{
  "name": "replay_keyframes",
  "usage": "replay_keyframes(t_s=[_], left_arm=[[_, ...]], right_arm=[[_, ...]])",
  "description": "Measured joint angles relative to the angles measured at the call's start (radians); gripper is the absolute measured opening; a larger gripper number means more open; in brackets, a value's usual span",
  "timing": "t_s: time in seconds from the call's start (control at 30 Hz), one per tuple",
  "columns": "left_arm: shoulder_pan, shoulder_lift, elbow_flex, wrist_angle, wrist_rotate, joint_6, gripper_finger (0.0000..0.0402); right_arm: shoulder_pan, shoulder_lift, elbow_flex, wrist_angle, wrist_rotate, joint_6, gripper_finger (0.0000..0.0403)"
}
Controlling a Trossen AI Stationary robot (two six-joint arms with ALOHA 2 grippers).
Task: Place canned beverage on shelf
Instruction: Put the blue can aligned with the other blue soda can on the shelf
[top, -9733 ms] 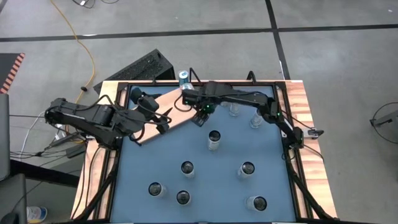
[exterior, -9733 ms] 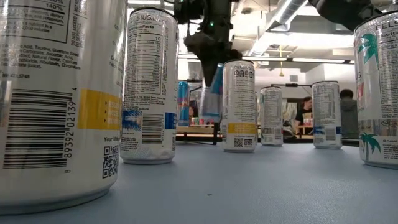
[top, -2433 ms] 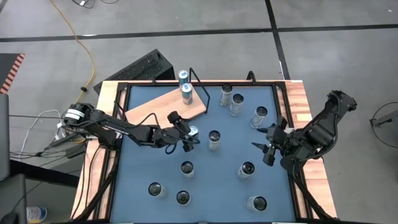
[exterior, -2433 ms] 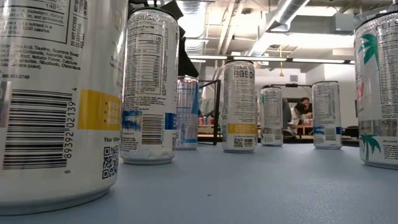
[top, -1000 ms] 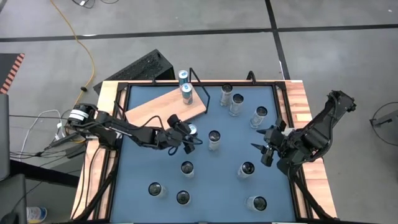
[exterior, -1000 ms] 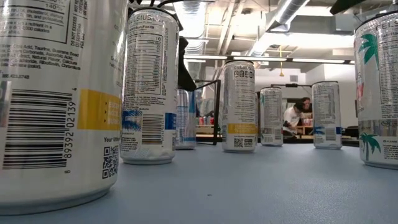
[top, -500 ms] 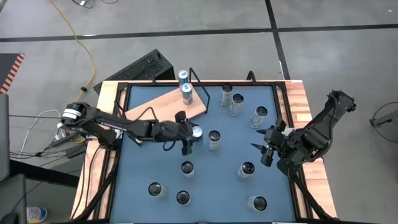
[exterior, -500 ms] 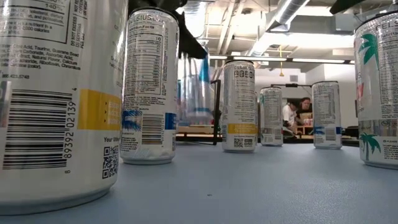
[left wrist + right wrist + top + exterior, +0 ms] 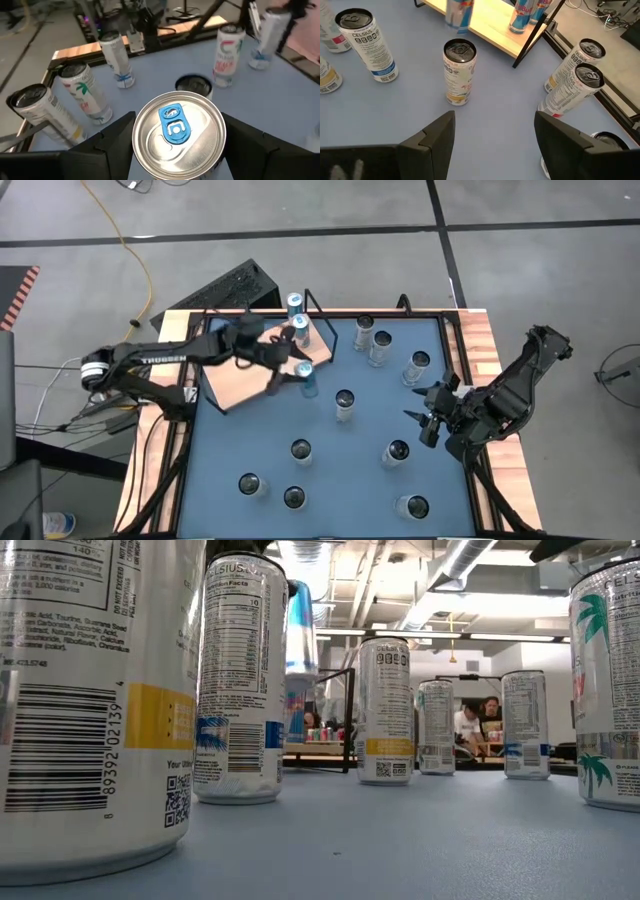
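A silver canned beverage with a blue tab (image 9: 177, 131) hangs in the air beside the shelf's near edge, my left gripper (image 9: 297, 372) shut on it. In the low view it (image 9: 301, 632) shows raised behind a white can. The shelf (image 9: 245, 360), a pale-wood board with a black wire frame (image 9: 318, 315) at its far right end, lies at the table's far left; two blue cans (image 9: 299, 328) stand on it by the frame. My right gripper (image 9: 430, 413) hovers open and empty at the table's right side. My left gripper pinches the can's side wall (image 9: 137, 150) between its two fingers (image 9: 115, 137), one on each side, just under the top rim. The fingers come nearly level from the table's left. The can is lifted clear of the table, top up and a little tilted.
Several cans stand about the blue tabletop (image 9: 230, 440), among them one (image 9: 344, 402) just right of the held can, three at the far right (image 9: 379, 345) and several near the front (image 9: 294, 497). Black rails (image 9: 190, 410) frame the table.
My left gripper has lifted the can off the table and carried it up and toward the far left, to the shelf's near edge, turning its wrist on the way. The can, which stood on the table, now hangs clear of it.
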Motion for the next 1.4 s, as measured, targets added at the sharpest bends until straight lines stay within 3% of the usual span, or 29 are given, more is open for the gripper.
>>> replay_keyframes(t_s=[0.1, 0.17, 0.33, 0.47, 0.93, 1.4], left_arm=[[0.067, 0.000, 0.000, -0.003, 0.125, 0.066, 0.0233], [0.102, -0.001, 0.000, -0.016, 0.149, 0.108, 0.0235], [0.173, 0.000, 0.000, -0.085, 0.112, 0.193, 0.0234], [0.188, 0.001, -0.001, -0.169, -0.013, 0.287, 0.0234], [0.268, 0.006, -0.047, -0.142, 0.010, 0.332, 0.0237], [0.273, 0.009, -0.047, -0.120, 0.013, 0.311, 0.0238]], right_arm=[[0.000, 0.000, 0.000, 0.004, 0.000, 0.003, 0.0256], [0.000, 0.000, 0.000, 0.011, 0.000, 0.003, 0.0256], [0.000, 0.000, 0.000, 0.032, -0.001, 0.004, 0.0256], [-0.003, 0.000, 0.000, 0.039, -0.001, 0.005, 0.0256], [-0.072, 0.000, 0.000, 0.038, -0.002, 0.000, 0.0256], [-0.072, 0.000, 0.000, 0.037, -0.002, -0.004, 0.0256]])
